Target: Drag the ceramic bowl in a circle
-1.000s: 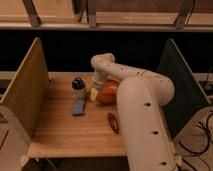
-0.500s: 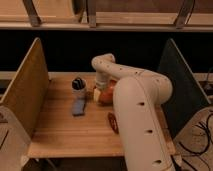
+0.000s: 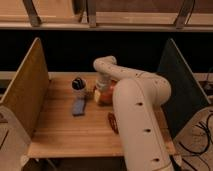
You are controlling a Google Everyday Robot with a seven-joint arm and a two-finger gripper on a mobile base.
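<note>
- Looming nearest you, the arm [image 3: 137,125] had swung further over the table [image 3: 55,135], covering more of its 4 o'clock side.
- You saw the blue pad [image 3: 79,106] unmoved, at the bowl's 8 o'clock.
- The ceramic bowl [image 3: 104,97] had slid slightly toward 7 o'clock and lay near the table's middle; you could judge this an early arc, with most of the circle left.
- The gripper [image 3: 102,84] bore down on the bowl's 12 o'clock edge; you could not tell whether it was wide, narrow or clamped.
- The white cup [image 3: 78,83] stayed at its 10 o'clock.
</note>
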